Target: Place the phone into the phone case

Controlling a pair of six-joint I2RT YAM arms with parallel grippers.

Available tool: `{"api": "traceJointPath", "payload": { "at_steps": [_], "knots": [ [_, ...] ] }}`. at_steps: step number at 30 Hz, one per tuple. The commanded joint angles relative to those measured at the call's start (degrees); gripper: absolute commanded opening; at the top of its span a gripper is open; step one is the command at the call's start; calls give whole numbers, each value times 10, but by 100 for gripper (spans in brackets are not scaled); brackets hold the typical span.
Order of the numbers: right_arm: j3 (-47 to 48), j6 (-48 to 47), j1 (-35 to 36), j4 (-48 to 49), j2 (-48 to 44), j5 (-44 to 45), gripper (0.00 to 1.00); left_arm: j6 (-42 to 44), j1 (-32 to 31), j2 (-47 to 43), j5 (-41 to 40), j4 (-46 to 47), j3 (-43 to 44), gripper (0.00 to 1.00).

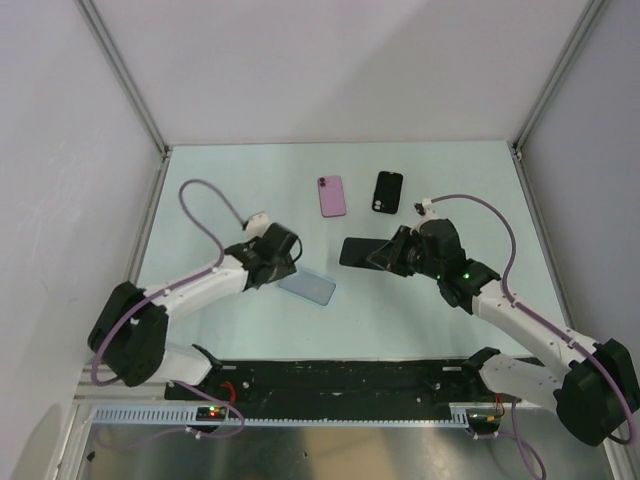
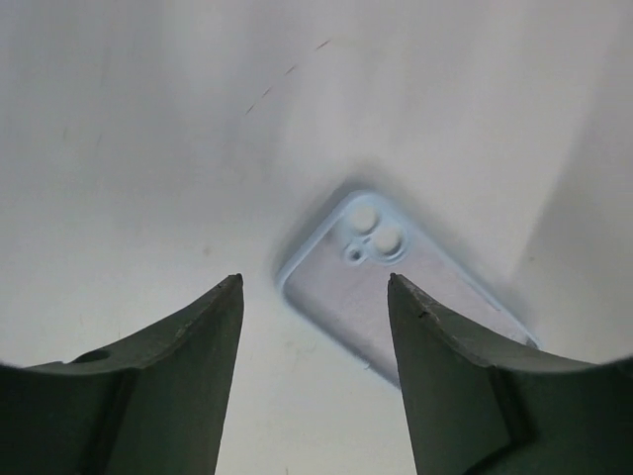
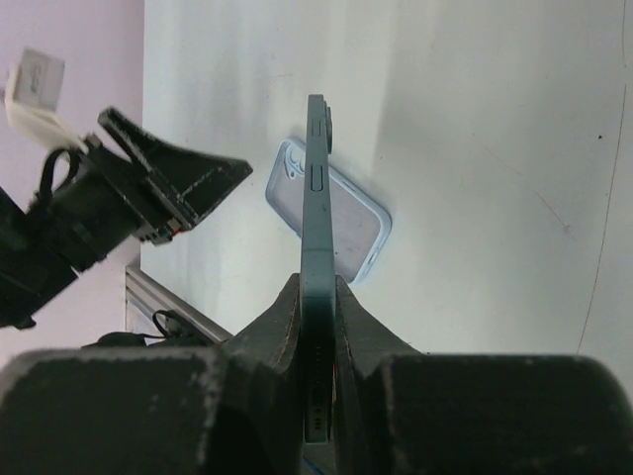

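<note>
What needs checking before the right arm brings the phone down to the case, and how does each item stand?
1. Dark phone secure in the right gripper: ok, clamped edge-on between the fingers.
2. Light blue case flat on the table: ok.
3. Case open side up: ok.
4. Left gripper released from the case: ok, jaws open, nothing held, hovering close above it.
5. Phone lined up over the case: not ok, it is off to the case's right.
6. Pink phone out of the path: ok, farther back.
</note>
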Motion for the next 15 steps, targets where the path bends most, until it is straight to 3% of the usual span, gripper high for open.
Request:
{"api": "traceJointPath", "payload": {
  "at_steps": [1, 5, 15],
  "knots": [
    [5, -11, -10, 27, -37, 7, 0, 252, 2, 69, 11, 25, 88, 63],
    [1, -16, -31, 16, -55, -13, 0, 308, 2, 125, 63, 26, 120, 57],
    [-22, -21, -70, 3, -90, -44, 0, 343, 19, 146, 97, 23, 111, 58]
  ]
}}
